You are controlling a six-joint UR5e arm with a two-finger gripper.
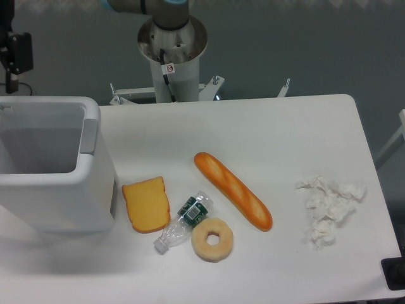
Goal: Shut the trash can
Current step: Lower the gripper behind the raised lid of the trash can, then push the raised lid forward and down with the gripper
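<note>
Trash can open at left edge of worktop; tool dark at upper left, finger state unreadable; best approached from behind.

Big white trash can, upright at table's left edge, top open, grey side tab.
</note>
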